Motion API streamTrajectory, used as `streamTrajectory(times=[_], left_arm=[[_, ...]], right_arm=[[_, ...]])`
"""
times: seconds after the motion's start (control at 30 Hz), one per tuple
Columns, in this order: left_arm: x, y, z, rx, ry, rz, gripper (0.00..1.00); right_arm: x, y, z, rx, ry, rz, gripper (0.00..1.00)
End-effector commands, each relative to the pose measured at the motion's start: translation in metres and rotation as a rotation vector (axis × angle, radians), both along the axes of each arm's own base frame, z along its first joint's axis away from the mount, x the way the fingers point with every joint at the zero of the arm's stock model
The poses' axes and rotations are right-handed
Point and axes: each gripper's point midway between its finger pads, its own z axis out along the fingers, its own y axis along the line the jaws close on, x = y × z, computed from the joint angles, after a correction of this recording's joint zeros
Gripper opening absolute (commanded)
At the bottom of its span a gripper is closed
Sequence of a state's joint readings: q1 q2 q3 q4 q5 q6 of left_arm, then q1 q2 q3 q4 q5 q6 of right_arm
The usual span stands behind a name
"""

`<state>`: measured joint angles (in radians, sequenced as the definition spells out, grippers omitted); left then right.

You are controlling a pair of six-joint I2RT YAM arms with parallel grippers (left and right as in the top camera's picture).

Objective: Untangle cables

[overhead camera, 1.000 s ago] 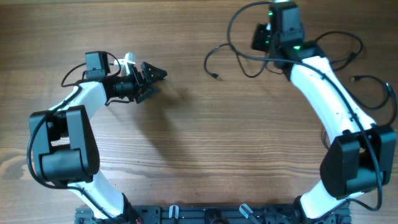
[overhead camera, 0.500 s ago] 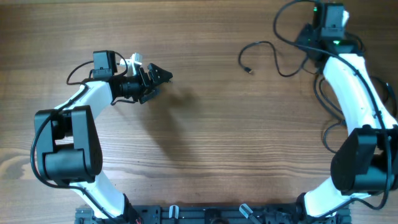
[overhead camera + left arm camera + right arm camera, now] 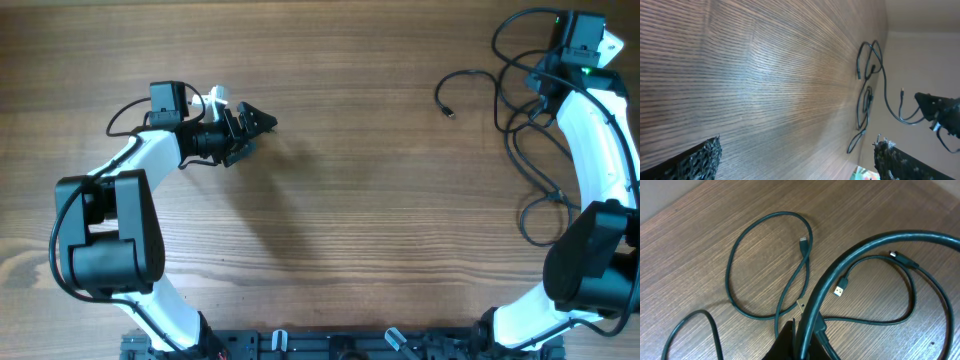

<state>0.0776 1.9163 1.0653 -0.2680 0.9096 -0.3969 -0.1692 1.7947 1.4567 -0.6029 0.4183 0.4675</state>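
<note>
Several thin black cables lie in loose loops at the table's far right, one plug end trailing to the left. My right gripper is at the far right corner, shut on one cable. Under it lie a looped cable and a flat metal plug. My left gripper hovers open at the left with nothing between its fingers. In the left wrist view the cables are far off.
Bare wood-grain table lies between the two arms. The arms' own thicker black wires run along the right arm and loop beside its base. The table's far edge is close behind the cables.
My right arm has swung right toward the far corner, dragging the held cable and its trailing plug end rightward. The left arm shifted slightly, then stayed still and open.
</note>
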Motion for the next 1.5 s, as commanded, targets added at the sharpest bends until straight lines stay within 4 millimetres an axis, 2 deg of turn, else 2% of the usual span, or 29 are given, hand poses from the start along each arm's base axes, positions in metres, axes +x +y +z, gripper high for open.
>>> streamTrajectory(times=[0.0, 0.13, 0.27, 0.3, 0.33, 0.4, 0.57, 0.67, 0.87, 1.33, 1.47], left_arm=[[0.0, 0.001, -0.003, 0.027, -0.015, -0.007, 1.0], [0.0, 0.001, -0.003, 0.027, -0.015, -0.007, 1.0], [0.0, 0.001, -0.003, 0.027, -0.015, -0.007, 1.0], [0.0, 0.001, -0.003, 0.027, -0.015, -0.007, 1.0], [0.0, 0.001, -0.003, 0.027, -0.015, -0.007, 1.0], [0.0, 0.001, -0.003, 0.027, -0.015, -0.007, 1.0], [0.0, 0.001, -0.003, 0.027, -0.015, -0.007, 1.0], [0.0, 0.001, -0.003, 0.027, -0.015, -0.007, 1.0], [0.0, 0.001, -0.003, 0.027, -0.015, -0.007, 1.0], [0.0, 0.001, -0.003, 0.027, -0.01, -0.007, 1.0], [-0.007, 0.001, -0.006, 0.023, 0.028, -0.007, 0.99]], right_arm=[[0.007, 0.007, 0.01, 0.033, -0.046, 0.028, 0.05], [0.008, 0.009, 0.009, 0.043, -0.048, 0.035, 0.1], [0.008, 0.009, 0.009, 0.043, -0.047, 0.035, 0.23], [0.007, 0.009, 0.009, 0.043, -0.047, 0.035, 0.29], [0.007, 0.009, 0.009, 0.044, -0.045, 0.035, 0.41], [0.007, 0.009, 0.008, 0.044, -0.042, 0.035, 0.54], [0.004, 0.01, 0.006, 0.047, -0.03, 0.035, 0.72], [0.002, 0.013, 0.003, 0.067, -0.016, 0.047, 1.0], [-0.011, 0.024, -0.01, 0.123, 0.057, 0.07, 1.0], [-0.01, 0.024, -0.01, 0.122, 0.056, 0.072, 1.0], [-0.01, 0.024, -0.01, 0.122, 0.056, 0.072, 1.0]])
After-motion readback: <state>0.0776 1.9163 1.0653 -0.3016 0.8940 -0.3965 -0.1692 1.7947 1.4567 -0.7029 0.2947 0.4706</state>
